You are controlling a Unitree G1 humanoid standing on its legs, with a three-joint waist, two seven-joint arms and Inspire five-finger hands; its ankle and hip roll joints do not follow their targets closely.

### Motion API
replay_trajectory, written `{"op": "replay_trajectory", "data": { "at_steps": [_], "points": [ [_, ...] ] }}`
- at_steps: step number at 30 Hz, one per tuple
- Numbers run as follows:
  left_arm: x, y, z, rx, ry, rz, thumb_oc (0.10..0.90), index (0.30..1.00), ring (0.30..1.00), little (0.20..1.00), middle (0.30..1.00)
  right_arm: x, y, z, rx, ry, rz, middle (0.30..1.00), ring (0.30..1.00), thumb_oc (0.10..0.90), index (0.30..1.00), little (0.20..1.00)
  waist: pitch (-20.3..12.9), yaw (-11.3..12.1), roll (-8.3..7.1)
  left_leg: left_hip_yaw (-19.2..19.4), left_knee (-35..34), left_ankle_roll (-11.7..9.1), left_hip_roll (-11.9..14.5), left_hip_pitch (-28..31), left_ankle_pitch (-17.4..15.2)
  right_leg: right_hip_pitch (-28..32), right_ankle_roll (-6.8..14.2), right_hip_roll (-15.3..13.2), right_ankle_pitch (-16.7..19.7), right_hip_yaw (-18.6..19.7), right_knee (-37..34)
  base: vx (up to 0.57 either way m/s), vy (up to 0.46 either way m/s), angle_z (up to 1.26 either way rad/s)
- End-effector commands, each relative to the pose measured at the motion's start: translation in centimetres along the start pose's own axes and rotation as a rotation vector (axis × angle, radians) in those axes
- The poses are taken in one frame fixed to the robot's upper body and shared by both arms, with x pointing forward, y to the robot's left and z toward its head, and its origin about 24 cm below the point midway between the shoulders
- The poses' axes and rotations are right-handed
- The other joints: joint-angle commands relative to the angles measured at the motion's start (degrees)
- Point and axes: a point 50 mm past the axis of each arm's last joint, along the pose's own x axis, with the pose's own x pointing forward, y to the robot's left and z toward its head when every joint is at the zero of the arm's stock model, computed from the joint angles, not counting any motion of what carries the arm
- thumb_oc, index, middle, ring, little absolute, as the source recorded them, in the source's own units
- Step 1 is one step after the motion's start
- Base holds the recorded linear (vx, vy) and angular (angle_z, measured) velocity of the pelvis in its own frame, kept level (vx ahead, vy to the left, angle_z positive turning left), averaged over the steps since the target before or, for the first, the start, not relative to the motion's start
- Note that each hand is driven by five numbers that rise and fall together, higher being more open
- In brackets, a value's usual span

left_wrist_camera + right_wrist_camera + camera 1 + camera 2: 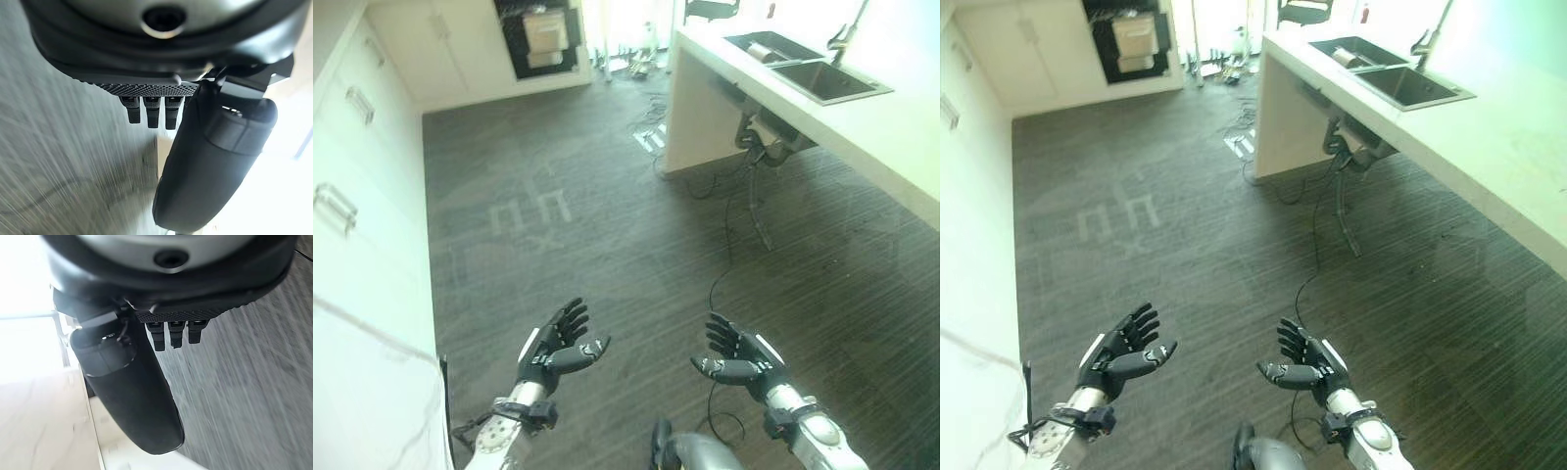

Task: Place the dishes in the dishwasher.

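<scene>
Left robot hand and right robot hand both spread empty over the floor, so I'm guessing dishes are rigid, slick, breakable, best taken by the rim.

Pale cylindrical dish lies in the sink's far basin

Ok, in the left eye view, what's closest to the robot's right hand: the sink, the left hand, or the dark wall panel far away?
From the right hand:
1. Left hand, just beside it.
2. Sink, on the counter, ahead to the right.
3. Dark wall panel, at the far wall.

Two hands, one counter, one double-basin sink.
</scene>
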Motion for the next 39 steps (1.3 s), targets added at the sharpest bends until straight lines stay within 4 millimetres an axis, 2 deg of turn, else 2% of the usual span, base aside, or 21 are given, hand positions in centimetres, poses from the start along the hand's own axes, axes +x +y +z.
{"op": "replay_trajectory", "data": {
  "at_steps": [1,4,5,6,8,9,11,14,18,20,25,26,27,28,30,31,33,34,35,37,39],
  "points": [
    [0.6,-0.3,4.9,0.025,-0.276,-0.052,0.8,0.9,0.9,0.9,0.9,0.5,-0.7,5.8,-0.06,-0.264,0.043,0.9,0.9,0.8,0.9,0.9,-2.8,0.7,-1.15,-0.7,-8.0,-0.2,5.5,1.2,21.1,0.1,12.5,-6.5,-1.1,4.8,0.4,0.41,-0.414,-0.67],
    [0.4,-0.7,4.8,0.028,-0.293,-0.055,0.8,0.9,0.9,0.9,0.9,0.4,-0.9,6.2,-0.087,-0.278,0.049,0.9,0.9,0.8,0.9,0.9,-1.1,1.6,-2.02,-2.2,10.3,-0.1,5.1,-9.2,23.6,2.9,10.2,-5.8,-2.4,5.9,0.4,0.22,-0.272,-0.52],
    [0.6,-0.9,4.9,0.055,-0.297,-0.073,0.8,0.9,0.9,0.9,0.9,0.4,-1.0,6.6,-0.087,-0.294,0.036,0.9,0.9,0.8,0.9,0.9,0.4,2.1,-2.88,-1.8,12.5,1.6,6.0,-15.9,21.6,4.5,9.8,-5.6,-2.5,6.4,0.4,0.32,-0.209,-0.15],
    [0.7,-0.9,5.0,0.053,-0.294,-0.076,0.8,0.9,0.9,0.9,0.9,0.6,-0.9,6.9,-0.084,-0.304,0.042,0.9,0.9,0.8,0.9,0.9,0.9,2.4,-2.83,-0.9,3.8,2.1,6.3,-15.8,20.8,5.4,10.5,-4.8,-3.6,7.4,0.4,0.34,-0.112,-0.3],
    [0.5,-0.8,4.9,0.059,-0.29,-0.076,0.8,0.9,0.9,0.9,0.9,0.6,-0.8,7.0,-0.088,-0.307,0.053,0.9,0.9,0.8,0.9,0.9,1.0,2.6,-2.38,0.4,-6.2,2.0,6.2,-13.5,21.8,6.1,11.1,-3.7,-4.5,8.8,0.4,0.32,0.091,-0.36],
    [0.3,-0.8,4.9,0.064,-0.294,-0.074,0.8,0.9,0.9,0.9,0.9,0.5,-0.6,7.2,-0.099,-0.31,0.066,0.9,0.9,0.8,0.9,0.9,1.2,2.5,-0.13,-1.3,-10.5,1.5,7.3,-16.8,20.0,6.6,11.8,-1.3,-5.5,10.0,0.4,0.26,0.158,-0.37],
    [0.2,-0.8,4.9,0.051,-0.302,-0.067,0.8,0.9,0.9,0.9,0.9,0.2,-0.4,7.2,-0.123,-0.312,0.084,0.9,0.9,0.8,0.9,0.9,1.1,2.5,1.75,-3.8,-10.5,0.5,9.1,-21.8,18.3,7.4,11.8,0.2,-6.7,10.0,0.4,0.28,0.191,-0.28],
    [0.0,-1.0,5.0,0.059,-0.325,-0.079,0.8,0.9,0.9,0.9,0.9,0.0,-0.4,7.5,-0.149,-0.326,0.096,0.9,0.9,0.8,0.9,0.9,1.1,3.1,2.53,-4.2,-10.5,-0.6,10.4,-25.5,19.3,10.3,11.5,1.0,-9.2,9.8,0.4,0.28,0.16,-0.23],
    [0.8,-0.9,6.3,0.109,-0.364,-0.082,0.8,0.9,0.9,0.9,0.9,0.1,-0.1,8.5,-0.156,-0.35,0.114,0.9,0.9,0.8,0.9,0.9,-0.1,2.5,2.19,-2.6,-10.5,1.5,9.6,-22.9,13.3,13.2,12.9,-1.5,-9.9,8.9,0.4,0.38,0.261,-0.52],
    [1.1,-1.0,6.8,0.122,-0.374,-0.088,0.8,0.9,0.9,0.9,0.9,0.2,0.0,8.6,-0.142,-0.356,0.11,0.9,0.9,0.8,0.9,0.9,-0.7,2.6,2.06,-2.6,-10.5,2.5,8.7,-22.2,12.5,14.2,13.4,-2.0,-10.0,8.7,0.4,0.36,0.244,-0.2],
    [2.1,-1.3,7.6,0.203,-0.383,-0.086,0.8,0.9,0.9,0.9,0.9,0.9,1.2,9.0,-0.111,-0.384,0.114,0.9,0.9,0.8,0.9,0.9,-2.0,2.6,1.14,-3.3,-10.5,5.7,5.9,-19.8,10.2,17.5,16.5,-3.6,-1.7,6.6,0.4,0.31,0.218,0.14],
    [2.1,-1.4,7.6,0.221,-0.383,-0.091,0.8,0.9,0.9,0.9,0.9,1.0,1.4,9.1,-0.102,-0.386,0.113,0.9,0.9,0.8,0.9,0.9,-2.0,2.5,1.14,-3.8,-10.5,6.3,5.4,-19.2,9.9,18.3,17.5,-3.3,2.0,6.5,0.4,0.3,0.21,0.16],
    [2.1,-1.7,7.6,0.238,-0.377,-0.102,0.8,0.9,0.9,0.9,0.9,1.0,1.5,9.0,-0.087,-0.387,0.112,0.9,0.9,0.8,0.9,0.9,-2.1,2.4,1.14,-4.3,-10.5,6.9,4.6,-18.4,9.3,17.5,18.5,-3.1,5.3,6.4,4.9,0.31,0.244,0.13],
    [2.1,-1.9,7.3,0.244,-0.364,-0.109,0.8,0.9,0.9,0.9,0.9,0.9,2.0,8.8,-0.07,-0.391,0.119,0.9,0.9,0.8,0.9,0.9,-1.8,2.3,1.69,-4.9,-10.5,7.8,4.0,-17.0,8.3,13.6,19.0,-2.9,8.8,6.0,16.5,0.3,0.279,0.19],
    [2.1,-2.3,7.1,0.276,-0.363,-0.112,0.8,0.9,0.9,0.9,0.9,1.2,2.8,8.7,-0.061,-0.386,0.141,0.9,0.9,0.8,0.9,0.9,-1.0,2.1,2.84,-4.8,-10.5,8.4,4.3,-14.9,7.1,4.9,18.2,-5.1,10.2,4.6,26.8,0.21,0.234,0.2],
    [2.1,-2.4,7.3,0.318,-0.364,-0.104,0.8,0.9,0.9,0.9,0.9,1.4,3.1,8.6,-0.07,-0.379,0.152,0.9,0.9,0.8,0.9,0.9,-0.6,2.3,2.88,-4.6,-10.5,8.4,4.2,-14.4,7.0,1.6,17.4,-6.7,8.7,3.3,25.9,0.18,0.124,-0.03],
    [2.1,-2.0,7.9,0.321,-0.363,-0.109,0.8,0.9,0.9,0.9,0.9,1.4,3.0,8.8,-0.077,-0.371,0.162,0.9,0.9,0.8,0.9,0.9,0.0,2.3,2.65,-4.4,-10.5,7.9,4.4,-13.7,7.1,1.6,16.9,-6.8,7.1,0.8,18.5,0.24,-0.033,-0.19],
    [2.0,-1.8,8.4,0.326,-0.37,-0.117,0.8,0.9,0.9,0.9,0.9,1.1,2.7,8.7,-0.077,-0.372,0.165,0.9,0.9,0.8,0.9,0.9,0.8,2.0,1.88,-3.8,-10.5,7.4,4.4,-12.3,6.1,2.2,17.0,-7.2,8.1,-1.8,6.9,0.31,-0.153,-0.04],
    [1.8,-1.7,8.6,0.334,-0.376,-0.121,0.8,0.9,0.9,0.9,0.9,0.9,2.4,8.7,-0.077,-0.374,0.165,0.9,0.9,0.8,0.9,0.9,1.3,1.6,1.58,-3.5,-10.5,7.0,4.6,-11.4,5.6,3.1,16.9,-7.1,8.6,-2.7,0.7,0.32,-0.216,0.68],
    [1.5,-2.2,8.6,0.366,-0.388,-0.137,0.8,0.9,0.9,0.9,0.9,0.4,1.8,8.8,-0.066,-0.389,0.155,0.9,0.9,0.8,0.9,0.9,2.2,0.7,-0.89,-1.6,-10.5,6.7,3.0,-8.5,3.0,-3.5,18.2,-11.4,7.1,-1.2,0.4,0.37,-0.288,0.41],
    [1.5,-2.6,8.4,0.375,-0.391,-0.136,0.8,0.9,0.9,0.9,0.9,0.4,1.9,9.0,-0.064,-0.403,0.161,0.9,0.9,0.8,0.9,0.9,2.5,0.2,-1.0,-1.8,-10.5,6.8,2.5,-6.7,1.4,-8.4,19.0,-13.8,7.9,0.4,0.4,0.32,-0.234,-0.14]
  ]
}}
